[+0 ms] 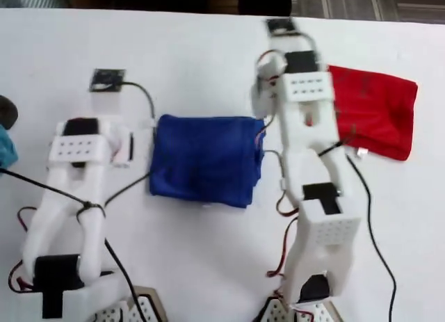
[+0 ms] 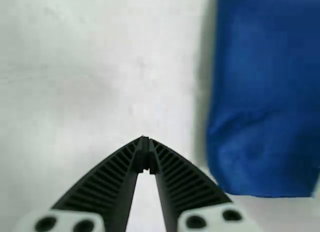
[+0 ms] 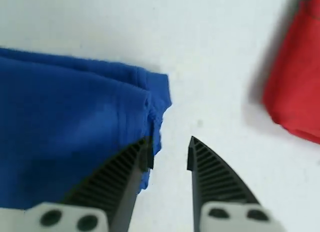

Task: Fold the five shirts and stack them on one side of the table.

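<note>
On table (image 1: 208, 51) centre: blue shirt (image 1: 205, 158), folded to a rough rectangle and lying flat between the two arms. Its edges are fairly even, and the right wrist view shows layered hems at one corner.

Red shirt (image 1: 375, 110): far right side of the table, folded but looser, well apart from the blue shirt. In the high view the right arm's wrist overlaps its near-left edge.

Left arm (image 1: 69, 183): base at the near-left corner, upper link rising away from it, wrist bent toward the blue shirt's left edge. Left gripper (image 2: 145, 142): jaws closed, tips meeting, holding no cloth. It is low over bare table, with the blue shirt's edge just beside it and not touched.

Right arm (image 1: 316, 162): base at the near right, stretched far across the table, wrist turned down at the blue shirt's far-right corner. Right gripper (image 3: 170, 147): jaws apart, gripping no fabric. One finger (image 3: 135, 159) lies over the shirt's corner hem. The other finger (image 3: 207, 162) is over bare table just beside the corner. Contact with the cloth cannot be judged.

Teal item (image 1: 5, 147) at the table's left edge, partly out of frame. Black cables (image 1: 368, 218) run across the table by both arms.
</note>
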